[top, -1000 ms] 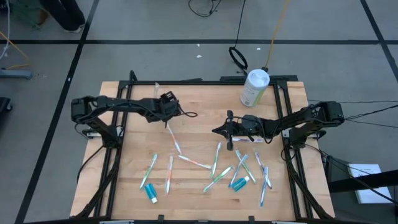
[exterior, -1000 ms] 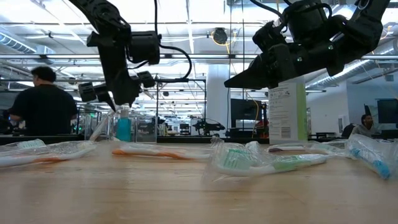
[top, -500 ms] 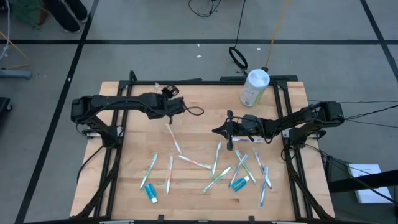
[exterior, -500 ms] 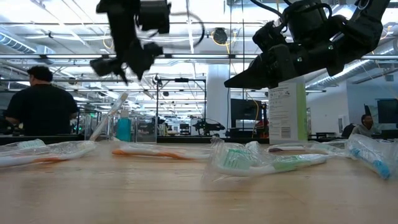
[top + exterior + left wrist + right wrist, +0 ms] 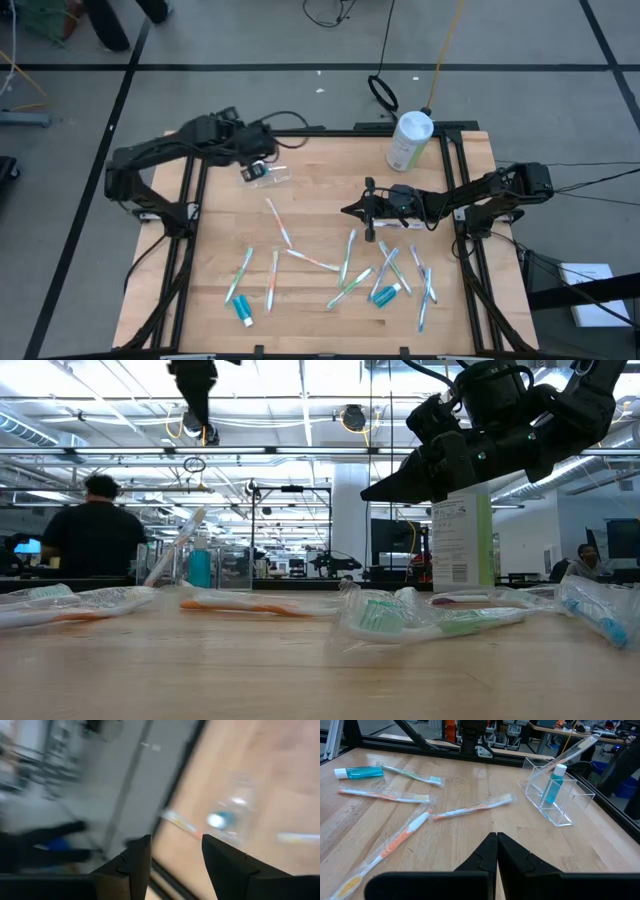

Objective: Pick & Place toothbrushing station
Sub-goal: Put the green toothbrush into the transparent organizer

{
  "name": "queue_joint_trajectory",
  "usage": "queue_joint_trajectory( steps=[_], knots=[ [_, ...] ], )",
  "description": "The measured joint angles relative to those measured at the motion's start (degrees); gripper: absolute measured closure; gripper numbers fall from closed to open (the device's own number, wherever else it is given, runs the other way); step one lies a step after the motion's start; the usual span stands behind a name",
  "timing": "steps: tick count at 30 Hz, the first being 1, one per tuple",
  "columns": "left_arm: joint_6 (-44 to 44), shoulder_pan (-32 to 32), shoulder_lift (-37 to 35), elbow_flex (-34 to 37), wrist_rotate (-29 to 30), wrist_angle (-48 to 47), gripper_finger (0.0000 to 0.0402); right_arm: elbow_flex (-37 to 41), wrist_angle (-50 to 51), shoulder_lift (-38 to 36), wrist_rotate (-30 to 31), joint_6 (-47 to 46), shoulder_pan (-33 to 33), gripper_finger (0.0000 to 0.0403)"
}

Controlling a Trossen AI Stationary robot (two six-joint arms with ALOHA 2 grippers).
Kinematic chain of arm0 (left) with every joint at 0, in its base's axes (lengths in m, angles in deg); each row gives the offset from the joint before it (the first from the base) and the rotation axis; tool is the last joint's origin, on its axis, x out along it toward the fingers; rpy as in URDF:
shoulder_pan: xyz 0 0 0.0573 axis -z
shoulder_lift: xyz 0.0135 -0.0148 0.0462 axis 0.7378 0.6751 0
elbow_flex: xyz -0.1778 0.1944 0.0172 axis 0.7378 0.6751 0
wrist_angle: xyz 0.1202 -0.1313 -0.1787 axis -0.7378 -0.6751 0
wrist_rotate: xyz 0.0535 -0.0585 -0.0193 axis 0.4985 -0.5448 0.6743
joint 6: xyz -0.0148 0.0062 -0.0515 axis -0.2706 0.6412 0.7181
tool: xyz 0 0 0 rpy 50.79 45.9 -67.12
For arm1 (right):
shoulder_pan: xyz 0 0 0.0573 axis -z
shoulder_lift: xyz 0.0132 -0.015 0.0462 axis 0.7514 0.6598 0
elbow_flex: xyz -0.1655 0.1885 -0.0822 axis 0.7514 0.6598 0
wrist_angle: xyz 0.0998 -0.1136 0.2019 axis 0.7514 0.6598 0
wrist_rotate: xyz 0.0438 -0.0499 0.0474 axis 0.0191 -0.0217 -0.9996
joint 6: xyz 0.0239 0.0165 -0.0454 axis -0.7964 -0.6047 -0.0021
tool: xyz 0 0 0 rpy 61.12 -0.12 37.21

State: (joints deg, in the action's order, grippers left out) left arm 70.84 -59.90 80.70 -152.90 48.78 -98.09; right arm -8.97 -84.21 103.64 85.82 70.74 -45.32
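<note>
The toothbrushing station is a small clear plastic holder standing on its base at the table's far left; it holds a blue toothpaste tube and one toothbrush that leans out of it. It also shows in the right wrist view and the low view. My left gripper is open, high above the table just beyond the holder, and empty. My right gripper is shut and empty, hovering above the table's middle. Several wrapped toothbrushes and toothpaste tubes lie flat on the wood.
A white canister with a green label stands at the far right corner. Loose toothbrushes lie over the near half of the table. Black frame rails run along the table's sides. A person is in the room behind.
My left gripper has risen from the clear holder and drawn back toward the table's far left corner, turning as it went. The holder stays standing where it was. My right arm has kept still.
</note>
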Motion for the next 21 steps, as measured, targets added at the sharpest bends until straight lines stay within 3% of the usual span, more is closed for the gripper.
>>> queue_joint_trajectory(
  steps=[4,8,14,17,21],
  knots=[
    [4.68,0.32,-5.06,2.53,-6.79,0.06,0.0224,0.00,-0.23,0.00,-0.01,-0.01,0.00,0.0399],
    [9.21,2.27,-11.30,9.15,-6.75,3.81,0.0224,0.00,-0.42,0.00,-0.02,-0.02,0.00,0.0399],
    [15.11,6.92,-21.00,26.66,-5.86,21.44,0.0225,0.00,-0.44,0.00,0.01,-5.57,0.00,0.0399],
    [16.12,8.78,-23.72,35.90,-5.86,30.14,0.0224,0.00,-0.39,0.00,0.31,-3.85,0.02,0.0399],
    [20.73,10.56,-25.35,47.22,-5.78,42.58,0.0224,0.00,0.59,0.00,5.70,-7.90,0.00,0.0399]
  ],
)
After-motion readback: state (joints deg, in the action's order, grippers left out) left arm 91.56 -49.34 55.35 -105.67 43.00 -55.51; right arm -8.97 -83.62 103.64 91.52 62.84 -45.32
